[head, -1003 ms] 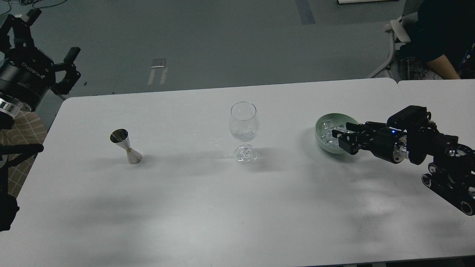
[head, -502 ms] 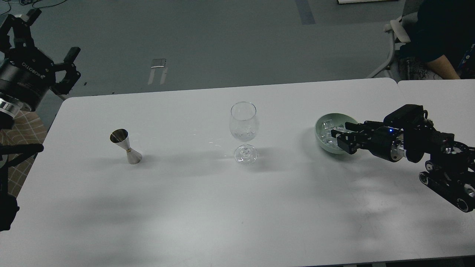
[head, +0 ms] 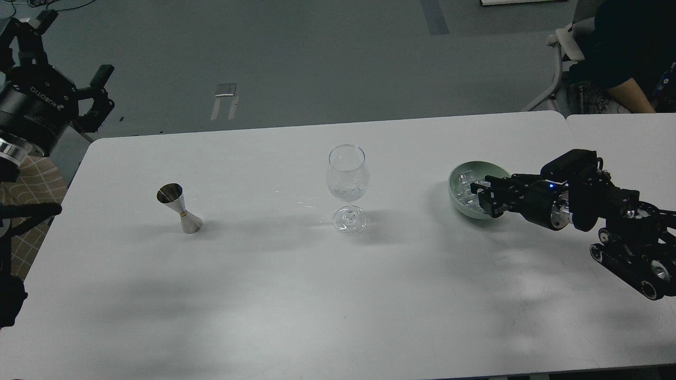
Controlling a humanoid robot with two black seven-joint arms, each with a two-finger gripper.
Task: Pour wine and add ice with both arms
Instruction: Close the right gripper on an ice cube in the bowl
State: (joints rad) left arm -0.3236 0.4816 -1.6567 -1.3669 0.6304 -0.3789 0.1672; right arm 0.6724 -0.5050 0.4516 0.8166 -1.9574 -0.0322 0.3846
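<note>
A clear wine glass point(head: 346, 179) stands upright at the table's middle, with something glassy low in its bowl. A pale green bowl point(head: 454, 194) to its right holds the ice point(head: 465, 186), small clear cubes. My right gripper point(head: 481, 193) reaches in from the right, its two fingers a little apart over the bowl's right half, at the ice. I see nothing held between them. A steel jigger point(head: 179, 208) stands left of the glass. My left gripper point(head: 67, 53) is raised off the table's far left corner, open and empty.
The white table point(head: 296, 295) has its far edge behind the glass, and a second table point(head: 623, 132) abuts it at the right. A seated person point(head: 628, 47) and a chair point(head: 567, 45) are at the far right, beyond the table.
My right arm has crept left, bringing its fingers further over the bowl. My left gripper has stayed where it was. The glass, jigger and bowl have not moved.
</note>
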